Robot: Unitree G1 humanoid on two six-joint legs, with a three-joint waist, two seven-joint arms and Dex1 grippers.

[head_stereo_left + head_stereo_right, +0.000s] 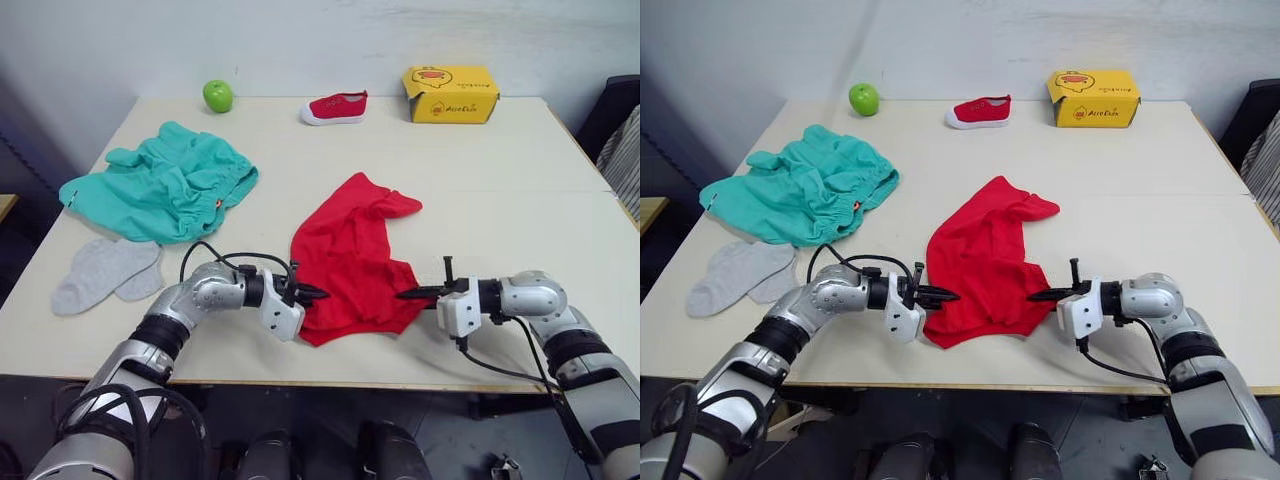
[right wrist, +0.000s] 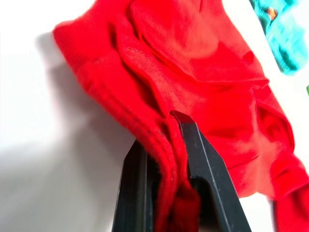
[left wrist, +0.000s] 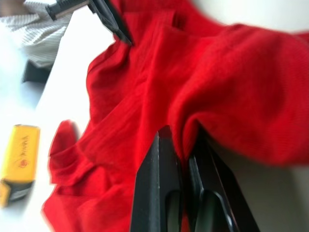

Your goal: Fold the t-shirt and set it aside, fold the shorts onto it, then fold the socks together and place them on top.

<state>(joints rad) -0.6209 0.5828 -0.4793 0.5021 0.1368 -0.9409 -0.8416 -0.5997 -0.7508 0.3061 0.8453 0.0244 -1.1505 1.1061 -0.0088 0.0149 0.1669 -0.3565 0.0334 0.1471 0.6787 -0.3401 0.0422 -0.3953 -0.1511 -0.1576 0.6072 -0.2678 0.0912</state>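
Note:
The red t-shirt [image 1: 350,255] lies crumpled in the middle of the table. At its left edge my left gripper [image 1: 312,293] is shut on a fold of the red cloth [image 3: 186,140]. My right gripper [image 1: 408,293] is shut on the shirt's right edge, with fabric [image 2: 166,140] pinched between its black fingers. The teal shorts [image 1: 165,185] lie bunched at the table's left. Two light grey socks [image 1: 105,272] rest flat side by side in front of the shorts, near the left edge.
A green apple [image 1: 218,96], a small red shoe [image 1: 336,107] and a yellow cardboard box [image 1: 451,94] stand along the far edge of the table [image 1: 500,190]. A dark chair [image 1: 615,120] sits off the table's right side.

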